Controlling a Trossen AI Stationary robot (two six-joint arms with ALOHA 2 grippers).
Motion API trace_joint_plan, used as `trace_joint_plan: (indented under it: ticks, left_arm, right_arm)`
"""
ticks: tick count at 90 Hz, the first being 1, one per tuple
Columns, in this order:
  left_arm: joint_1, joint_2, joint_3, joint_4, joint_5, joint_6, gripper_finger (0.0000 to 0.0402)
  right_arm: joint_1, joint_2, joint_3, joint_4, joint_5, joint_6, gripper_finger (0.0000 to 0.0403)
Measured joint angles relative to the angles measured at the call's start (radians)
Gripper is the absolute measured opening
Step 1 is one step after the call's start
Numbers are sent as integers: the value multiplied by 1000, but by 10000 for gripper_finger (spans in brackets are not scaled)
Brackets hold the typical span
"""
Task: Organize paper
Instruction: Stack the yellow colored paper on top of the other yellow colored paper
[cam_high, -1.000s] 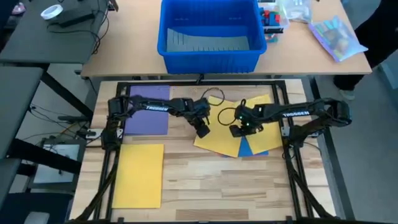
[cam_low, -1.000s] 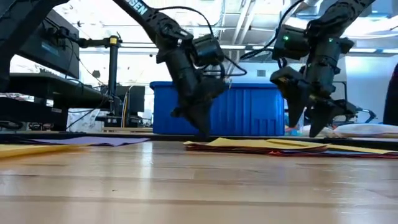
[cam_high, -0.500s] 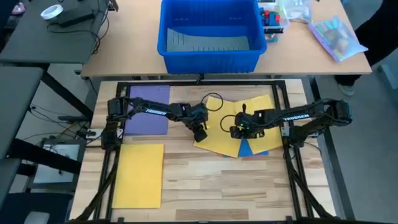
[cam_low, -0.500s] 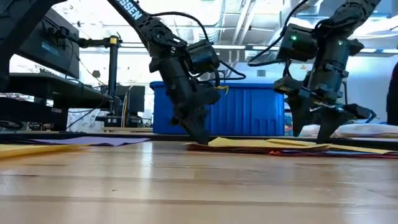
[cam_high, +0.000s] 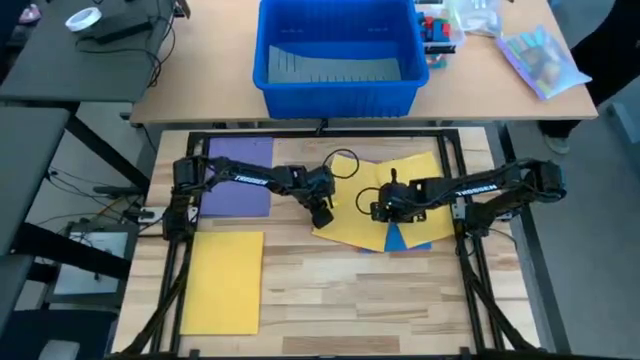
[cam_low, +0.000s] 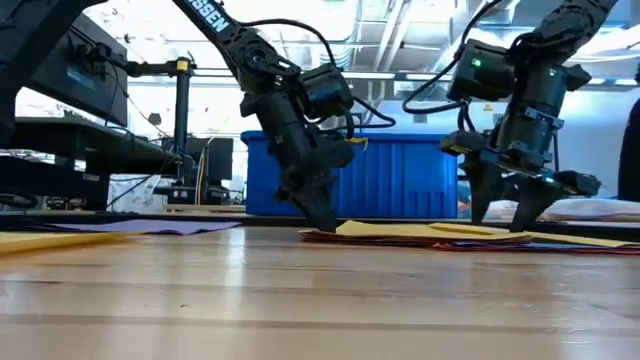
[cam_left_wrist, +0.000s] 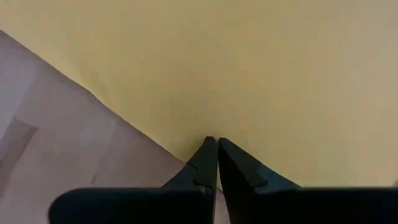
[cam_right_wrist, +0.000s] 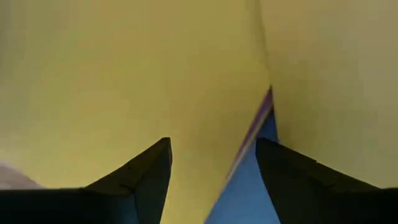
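Moved: right end effector (cam_high: 378, 211) has lowered onto the paper pile (cam_high: 385, 205) since a second ago.
Left end effector (cam_left_wrist: 216, 147): pressed together at the pile's yellow edge.
Right wrist: fingers spread; blue sheet (cam_right_wrist: 249, 180) between yellows.
Sorted: purple (cam_high: 238, 177), yellow (cam_high: 224, 280), on surface's left.

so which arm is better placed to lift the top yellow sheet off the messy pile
Probably the left: the left gripper is shut at the top yellow sheet's edge, while the right gripper stands open over its right edge.
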Motion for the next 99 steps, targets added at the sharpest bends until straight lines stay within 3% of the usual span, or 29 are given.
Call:
trace_joint_plan:
  ticks: [36, 54, 88, 99]
  left_arm:
    - [0, 0, 0, -2, 0, 14, 0]
    - [0, 0, 0, -6, 1, 14, 0]
    - [0, 1, 0, -6, 1, 37, 0]
    - [0, 1, 0, -6, 1, 37, 0]
  right_arm:
    - [26, 69, 2, 110, 9, 0, 220]
    - [37, 42, 0, 139, -11, 0, 220]
    - [17, -12, 30, 107, -65, 11, 220]
    - [0, -11, 30, 109, -147, 15, 220]
